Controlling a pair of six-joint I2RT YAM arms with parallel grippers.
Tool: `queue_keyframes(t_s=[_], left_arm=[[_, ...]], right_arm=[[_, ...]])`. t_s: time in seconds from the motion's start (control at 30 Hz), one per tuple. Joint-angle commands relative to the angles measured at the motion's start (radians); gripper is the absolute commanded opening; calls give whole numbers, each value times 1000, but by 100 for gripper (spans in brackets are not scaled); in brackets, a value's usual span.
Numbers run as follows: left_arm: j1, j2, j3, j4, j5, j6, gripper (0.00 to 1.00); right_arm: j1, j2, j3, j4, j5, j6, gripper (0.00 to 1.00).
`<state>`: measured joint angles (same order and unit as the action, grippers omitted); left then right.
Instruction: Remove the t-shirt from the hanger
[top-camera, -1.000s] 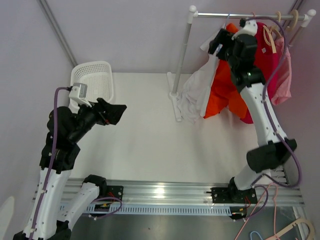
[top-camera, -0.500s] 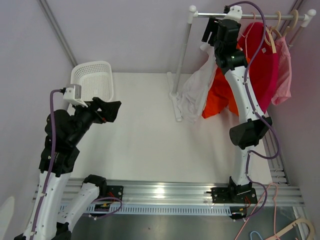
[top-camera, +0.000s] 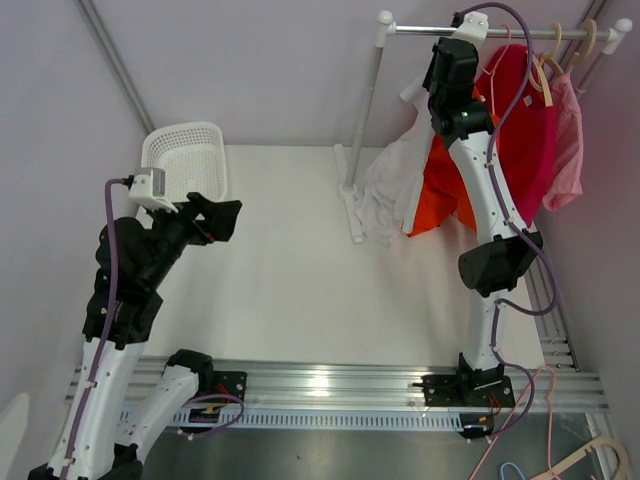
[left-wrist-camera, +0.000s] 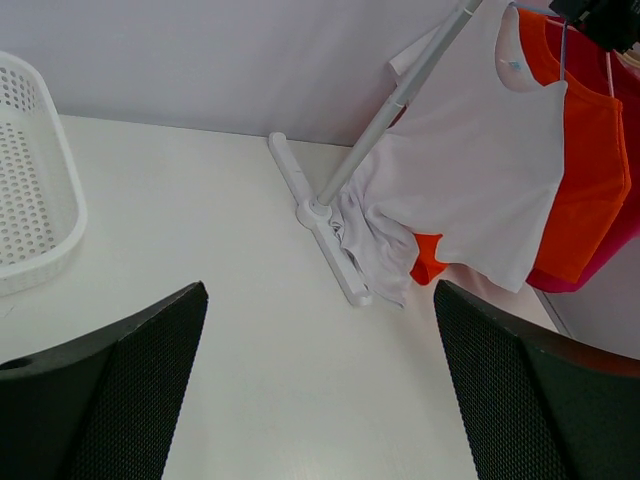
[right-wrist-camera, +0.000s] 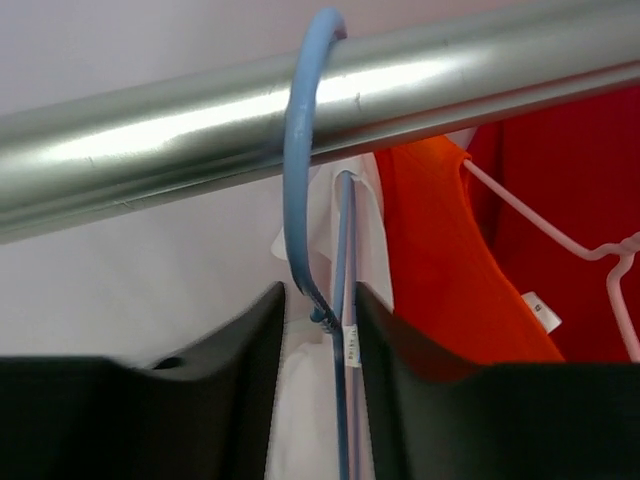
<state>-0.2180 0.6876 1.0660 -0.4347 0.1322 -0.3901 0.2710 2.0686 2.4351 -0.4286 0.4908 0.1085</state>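
Blue hanger (right-wrist-camera: 300, 180) hooked over steel rail (right-wrist-camera: 150, 140), far right. Right gripper (right-wrist-camera: 320, 295) fingers narrow, one each side of hanger neck; contact unclear. White t-shirt (left-wrist-camera: 480, 170) hangs from that hanger beside orange shirt (left-wrist-camera: 590, 170), hem bunched at rack foot (left-wrist-camera: 320, 235). Left gripper (left-wrist-camera: 318, 300) spread wide, holding nothing, near left.

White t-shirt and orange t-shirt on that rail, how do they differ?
The white t-shirt hangs nearest the rack's pole; the orange t-shirt hangs behind it, half hidden. The white t-shirt's hem bunches down by the rack's foot; the orange t-shirt's ends higher. Both hang from the same rail.
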Motion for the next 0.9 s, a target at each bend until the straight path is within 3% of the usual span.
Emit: queue_keyframes(t_s=[0.0,0.2,0.5,0.57,0.87], left_arm=[[-1,9,-1,24,-34,20,99],[-1,9,-3,19,-45,22,99],[-3,6,-3,30,-23,36,99],[-7,6,-3,42,-5,57,93],[-162,116,126,5,-60,88,97]], right_arm=[[2,19,12,34,32,-9,25],[2,10,10,36,16,-15,0],[5,-118,68,-4,-150,25,0],[5,-166,52,-2,-204,45,0],[10,-329,-21,-102,-253,97,0]])
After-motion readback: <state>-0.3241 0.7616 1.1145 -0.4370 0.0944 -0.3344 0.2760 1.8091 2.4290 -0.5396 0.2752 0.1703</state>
